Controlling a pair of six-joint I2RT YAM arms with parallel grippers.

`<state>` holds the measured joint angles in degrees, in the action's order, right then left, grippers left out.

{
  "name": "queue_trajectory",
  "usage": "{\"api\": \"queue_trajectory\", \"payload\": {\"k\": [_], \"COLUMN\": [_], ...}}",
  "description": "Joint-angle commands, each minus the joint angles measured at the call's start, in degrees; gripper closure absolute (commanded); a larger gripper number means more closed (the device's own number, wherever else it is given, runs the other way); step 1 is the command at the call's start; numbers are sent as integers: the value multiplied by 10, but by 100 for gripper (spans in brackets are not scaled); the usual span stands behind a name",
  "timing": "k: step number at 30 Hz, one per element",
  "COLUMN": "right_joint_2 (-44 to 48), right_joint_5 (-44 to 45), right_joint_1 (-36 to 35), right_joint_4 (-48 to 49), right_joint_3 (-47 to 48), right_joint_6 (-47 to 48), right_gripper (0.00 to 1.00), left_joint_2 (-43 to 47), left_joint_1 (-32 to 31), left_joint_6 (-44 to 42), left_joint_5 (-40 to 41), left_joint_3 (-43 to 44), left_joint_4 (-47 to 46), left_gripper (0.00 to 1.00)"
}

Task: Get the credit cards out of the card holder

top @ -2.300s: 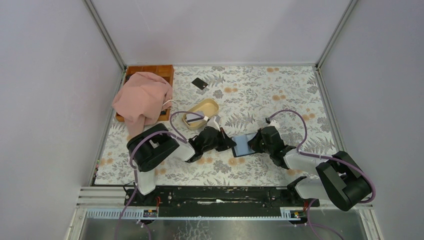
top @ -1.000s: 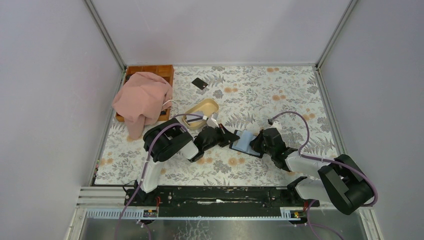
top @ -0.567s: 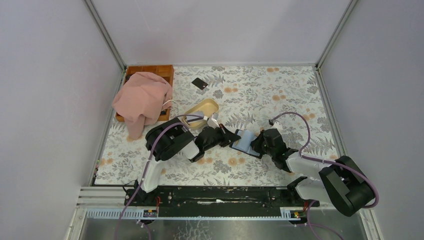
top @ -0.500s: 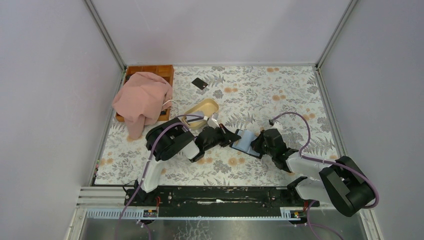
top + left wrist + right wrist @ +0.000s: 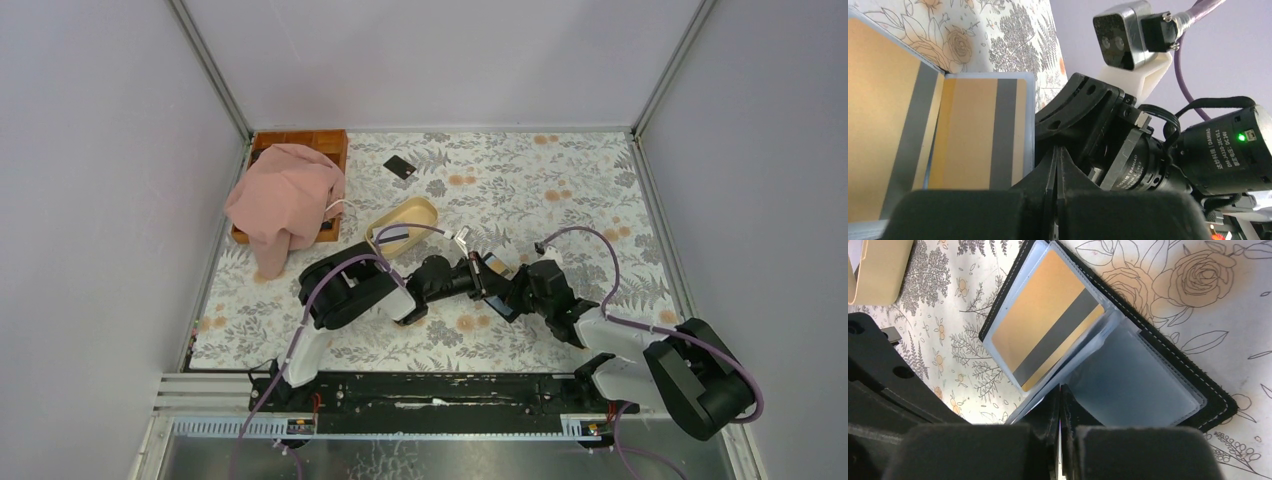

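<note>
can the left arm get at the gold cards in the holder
Probably yes: the left gripper is at the open card holder, and the gold cards lie right before it in clear sleeves.

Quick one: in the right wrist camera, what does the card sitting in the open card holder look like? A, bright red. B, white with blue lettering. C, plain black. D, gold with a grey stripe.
D: the card in a clear sleeve of the open card holder is gold with a grey stripe across it.
</note>
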<state>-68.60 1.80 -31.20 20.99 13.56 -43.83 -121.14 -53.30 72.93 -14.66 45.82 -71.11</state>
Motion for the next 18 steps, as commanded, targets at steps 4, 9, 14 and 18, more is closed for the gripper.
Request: {"api": "queue_trajectory", "payload": {"k": [4, 9, 14, 18], "right_joint_2": [11, 105, 239, 293], "right_joint_5": [-39, -18, 26, 58], "right_joint_1": [-13, -13, -12, -13], "right_joint_4": [-88, -156, -269, -353], "right_joint_3": [-9, -9, 16, 54], "right_joint_6": [8, 7, 17, 25], "right_gripper": [100, 100, 100, 100], "left_joint_2": [-8, -2, -20, -36], "left_joint_1": [-17, -18, -17, -17], "left_joint_6": [21, 8, 15, 22], "left_joint_5": [-86, -75, -74, -78], "left_joint_3": [-2, -15, -13, -6], "left_joint_4": [-55, -43, -55, -64], "left_gripper": [100, 100, 100, 100]}}
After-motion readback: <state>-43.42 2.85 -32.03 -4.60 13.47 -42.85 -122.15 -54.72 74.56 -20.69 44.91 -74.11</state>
